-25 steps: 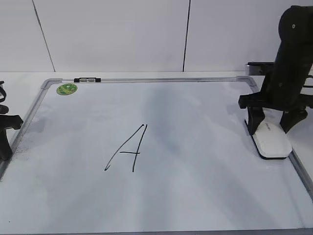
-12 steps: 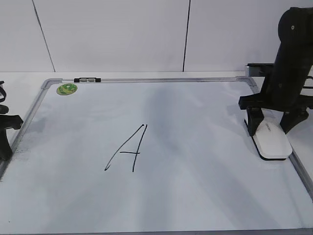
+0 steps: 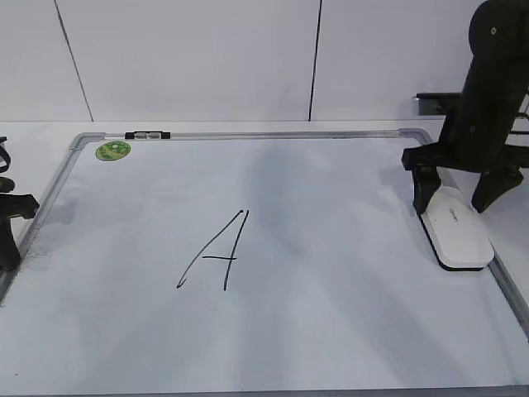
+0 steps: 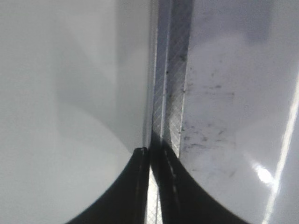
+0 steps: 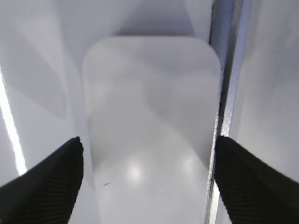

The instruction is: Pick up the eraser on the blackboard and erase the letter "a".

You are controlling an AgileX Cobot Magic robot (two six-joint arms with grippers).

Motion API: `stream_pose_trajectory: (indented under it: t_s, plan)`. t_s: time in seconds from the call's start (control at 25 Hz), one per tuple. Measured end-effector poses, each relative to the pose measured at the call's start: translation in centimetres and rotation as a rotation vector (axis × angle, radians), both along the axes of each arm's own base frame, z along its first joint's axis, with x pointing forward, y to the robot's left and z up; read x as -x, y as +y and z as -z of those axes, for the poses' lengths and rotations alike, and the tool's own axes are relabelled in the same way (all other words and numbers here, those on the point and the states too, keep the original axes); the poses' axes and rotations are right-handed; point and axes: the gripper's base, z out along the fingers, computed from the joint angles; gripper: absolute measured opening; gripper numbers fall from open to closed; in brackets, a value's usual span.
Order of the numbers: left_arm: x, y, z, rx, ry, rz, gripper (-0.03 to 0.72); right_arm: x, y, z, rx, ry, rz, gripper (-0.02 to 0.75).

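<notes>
The white eraser [image 3: 455, 227] lies on the blackboard [image 3: 331, 331] at its right edge. My right gripper [image 3: 457, 194] is open and empty just above the eraser's far end, one finger on each side. In the right wrist view the eraser [image 5: 149, 112] fills the gap between the open fingers [image 5: 51, 182], which do not touch it. A large slanted "A" [image 3: 213, 252] is in the middle of the board. No small "a" shows in any view. My left gripper [image 3: 8, 227] is shut at the board's left edge, and the left wrist view [image 4: 150, 156] shows it over the frame.
A green sticker [image 3: 113, 150] and a small black-and-white marker [image 3: 147, 134] are at the board's far left corner. The metal frame [image 5: 224, 70] runs close along the eraser's right side. A white wall stands behind the table.
My right gripper has risen and drawn back a little from the eraser, which stays flat on the board and shows more. The left arm has not moved.
</notes>
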Motion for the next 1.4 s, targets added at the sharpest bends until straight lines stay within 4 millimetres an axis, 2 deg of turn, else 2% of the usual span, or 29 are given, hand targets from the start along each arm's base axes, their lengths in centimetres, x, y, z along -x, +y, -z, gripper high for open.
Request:
stream_pose_trajectory:
  t_s: [0.2,0.28,0.4,0.52,0.6,0.84,1.04,1.2,1.4]
  plan:
    - [0.0,0.0,0.0,0.000,0.000,0.000,0.073,-1.0,0.1,-2.5,-0.008,-0.087,-0.001,0.669]
    - [0.0,0.0,0.0,-0.005,0.000,0.004,0.124,-0.9,0.1,-3.3,-0.011,-0.107,-0.001,0.669]
    - [0.0,0.1,0.0,-0.007,-0.002,0.005,0.244,-0.8,0.1,-3.8,-0.011,-0.113,-0.001,0.668]
    - [0.1,0.1,-0.9,-0.007,-0.025,0.006,0.344,-0.6,0.0,-4.3,-0.009,-0.125,-0.002,0.668]
    - [0.4,0.0,-2.2,-0.008,-0.059,0.007,0.365,-0.3,0.0,-5.3,-0.012,-0.149,-0.002,0.668]
    - [2.2,-0.2,-8.2,0.013,-0.206,0.002,0.375,1.6,-0.3,-10.2,-0.030,-0.267,0.011,0.666]
    - [4.6,-0.5,-12.5,0.037,-0.310,0.004,0.363,3.5,-0.5,-13.9,-0.047,-0.357,0.023,0.603]
    - [7.2,-0.7,-15.8,0.040,-0.385,0.019,0.361,5.9,-0.5,-17.4,-0.093,-0.442,0.028,0.552]
    - [10.6,-1.3,-19.1,0.043,-0.487,0.053,0.360,10.4,-0.9,-22.5,-0.139,-0.584,0.027,0.531]
